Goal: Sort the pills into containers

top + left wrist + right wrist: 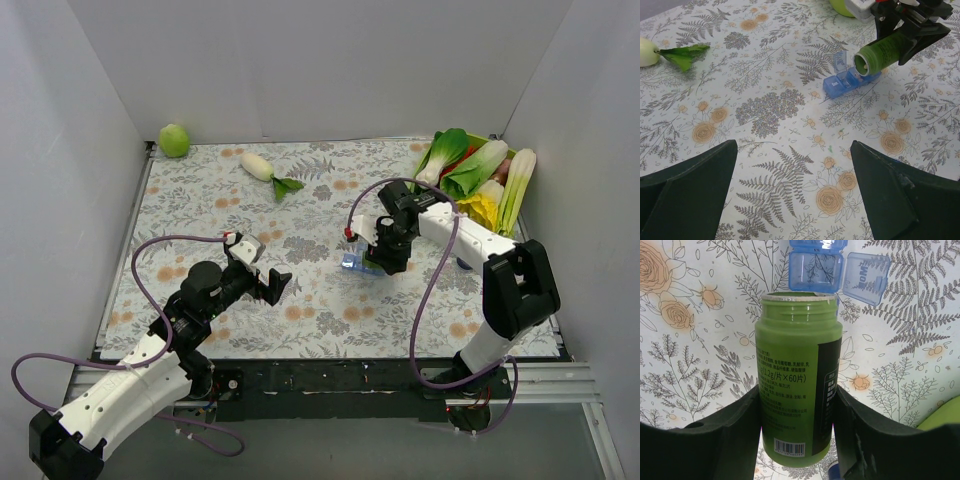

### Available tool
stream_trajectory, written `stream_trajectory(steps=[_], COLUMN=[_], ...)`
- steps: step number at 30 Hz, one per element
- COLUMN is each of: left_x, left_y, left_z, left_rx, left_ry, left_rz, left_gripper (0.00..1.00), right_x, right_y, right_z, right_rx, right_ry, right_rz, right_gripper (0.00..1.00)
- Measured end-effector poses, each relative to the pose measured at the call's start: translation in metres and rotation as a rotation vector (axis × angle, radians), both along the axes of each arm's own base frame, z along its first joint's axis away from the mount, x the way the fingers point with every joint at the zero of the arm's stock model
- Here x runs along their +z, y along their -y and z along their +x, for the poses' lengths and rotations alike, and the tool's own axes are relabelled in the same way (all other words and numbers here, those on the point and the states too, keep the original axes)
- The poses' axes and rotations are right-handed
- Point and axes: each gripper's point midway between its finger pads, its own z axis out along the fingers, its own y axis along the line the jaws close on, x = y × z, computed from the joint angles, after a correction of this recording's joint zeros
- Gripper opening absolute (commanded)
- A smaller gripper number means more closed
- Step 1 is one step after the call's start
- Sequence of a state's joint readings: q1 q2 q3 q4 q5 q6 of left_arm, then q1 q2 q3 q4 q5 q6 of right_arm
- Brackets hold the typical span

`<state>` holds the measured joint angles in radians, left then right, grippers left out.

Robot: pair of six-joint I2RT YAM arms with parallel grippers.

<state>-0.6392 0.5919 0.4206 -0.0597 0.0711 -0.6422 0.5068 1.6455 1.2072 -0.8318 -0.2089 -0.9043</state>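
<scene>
Right gripper (796,405) clamps green bottle (797,365) mid-body, mouth tipped toward containers (816,271); left gripper (795,192) wide, empty. I judge the strip light, rigid, skid-prone: pin its ends.

White housings over black joints on left arm (130,385) and right arm (470,240). Purple cables (140,265) looped from bases to wrists, a small red tab (229,238) at each wrist. Matte dark wedge fingers (690,185) on left end effector (272,284) and right end effector (385,262).

A robotics lab test cell: plain white panels (300,60) box in a floral-clothed table (200,200), and two cabled arms (130,385) bolt to a metal rail (565,373) at the frame's bottom.
</scene>
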Motion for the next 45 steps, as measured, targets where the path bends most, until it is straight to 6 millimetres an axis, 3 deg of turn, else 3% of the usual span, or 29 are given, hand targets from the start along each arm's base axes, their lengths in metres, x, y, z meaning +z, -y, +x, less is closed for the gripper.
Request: stream_trajectory(steps=[9, 18, 45], left_x=[0.0005, 0.0006, 0.0007], left_y=[0.0003, 0.0022, 0.0030], left_z=[-0.0005, -0.0021, -0.0029], left_rx=[-0.003, -0.017, -0.023], left_ry=[0.001, 0.000, -0.001], left_rz=[-0.002, -0.004, -0.005], left_gripper=[0.98, 0.98, 0.98], right_x=[-0.0076, 0.0000, -0.0042], right_y=[0.0016, 0.0001, 0.0009], right_z=[-0.0033, 0.0002, -0.0001], right_rx=[0.011, 0.020, 0.030], right_ry=[-0.043, -0.042, -0.096], right_rz=[-0.058, -0.092, -0.181], right_gripper=[0.01, 0.01, 0.01])
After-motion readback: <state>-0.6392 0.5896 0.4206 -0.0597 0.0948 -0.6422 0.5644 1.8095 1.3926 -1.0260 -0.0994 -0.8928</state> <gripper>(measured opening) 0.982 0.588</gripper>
